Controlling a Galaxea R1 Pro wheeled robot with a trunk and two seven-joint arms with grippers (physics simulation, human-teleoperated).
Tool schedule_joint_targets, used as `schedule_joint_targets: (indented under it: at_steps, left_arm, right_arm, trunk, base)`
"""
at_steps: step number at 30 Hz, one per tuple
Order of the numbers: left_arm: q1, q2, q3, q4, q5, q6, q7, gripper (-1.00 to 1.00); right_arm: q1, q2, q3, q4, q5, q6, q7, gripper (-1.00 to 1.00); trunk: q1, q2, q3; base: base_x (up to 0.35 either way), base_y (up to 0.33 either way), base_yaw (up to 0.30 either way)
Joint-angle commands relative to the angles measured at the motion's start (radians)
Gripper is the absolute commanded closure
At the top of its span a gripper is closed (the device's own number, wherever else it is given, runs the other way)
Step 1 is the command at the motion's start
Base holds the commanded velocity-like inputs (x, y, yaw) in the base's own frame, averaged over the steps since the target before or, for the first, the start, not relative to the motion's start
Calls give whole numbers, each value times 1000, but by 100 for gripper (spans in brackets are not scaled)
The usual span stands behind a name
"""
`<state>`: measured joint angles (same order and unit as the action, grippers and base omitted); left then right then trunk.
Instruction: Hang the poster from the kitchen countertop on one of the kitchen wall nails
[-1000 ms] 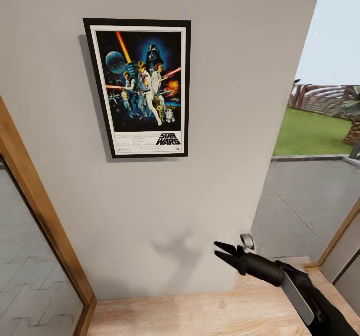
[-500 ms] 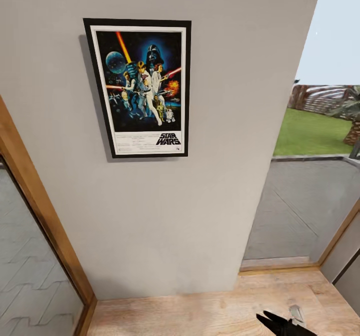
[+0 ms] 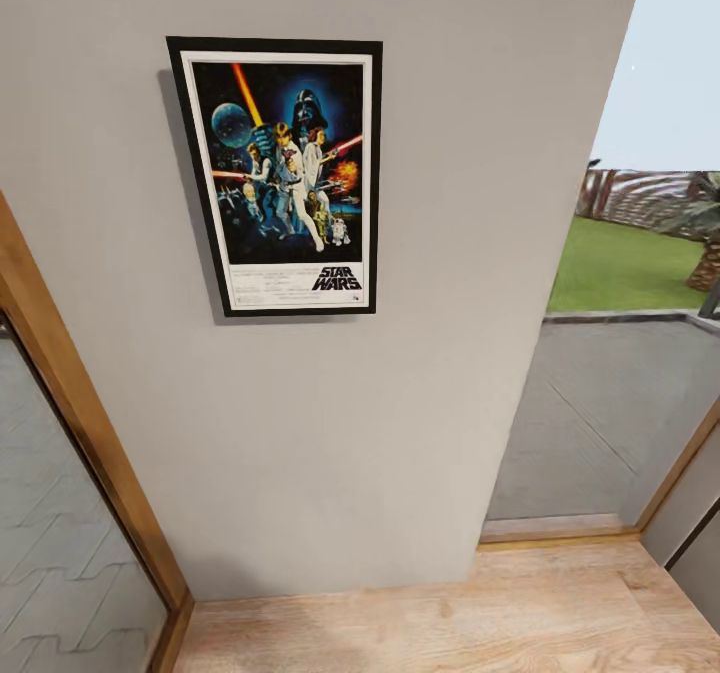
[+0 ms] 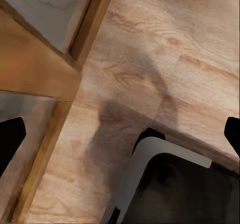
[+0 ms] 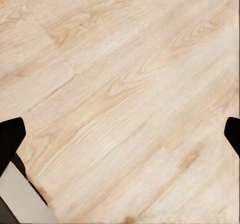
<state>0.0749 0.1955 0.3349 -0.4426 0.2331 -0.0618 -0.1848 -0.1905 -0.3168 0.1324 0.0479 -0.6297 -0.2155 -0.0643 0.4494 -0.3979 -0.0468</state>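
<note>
Hanging looks done: the poster (image 3: 277, 175) sits flat and upright on the grey wall (image 3: 420, 353), w/ nothing touching it. Judging from that, the step in hand is backing off cleanly. Best way imo: keep both arms low, away from the frame, no sweep up near the wall, and check the frame stays level w/ no sag before rolling off. No nail visible, prob hidden behind the frame.

Left gripper (image 4: 120, 134): fingertips spread wide at the pic edges, nothing betw them, pointing at the wood floor (image 4: 165, 59) well below the poster. Right gripper (image 5: 120, 129): same, spread, empty, over the floor.

Count: 1 poster, 1 wall panel, 2 grippers, 1 wood-framed glass door (image 3: 70, 513) beside the poster's wall, 1 opening to the lawn (image 3: 620, 263) on its other side.
</note>
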Motion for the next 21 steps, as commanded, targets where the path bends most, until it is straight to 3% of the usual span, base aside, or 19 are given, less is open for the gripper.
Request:
schedule_joint_targets:
  at_steps: [1, 7, 21]
  left_arm:
    - [0, -2, 3, 0, 8, 1, 47, -100]
    - [0, -2, -2, -1, 7, 0, 99, -100]
    - [0, -4, -2, -1, 5, 0, 99, -100]
  right_arm:
    - [-2, 17, 9, 4, -5, -4, -50, -100]
    - [-1, 69, 8, 4, -7, -3, -98, -100]
    - [-1, 88, 8, 4, -9, -4, -98, -100]
  trunk:
    - [1, -2, -2]
    - [1, -2, -2]
    - [1, -2, -2]
  base:
    - [0, 0, 0]
    - [0, 0, 0]
    - [0, 0, 0]
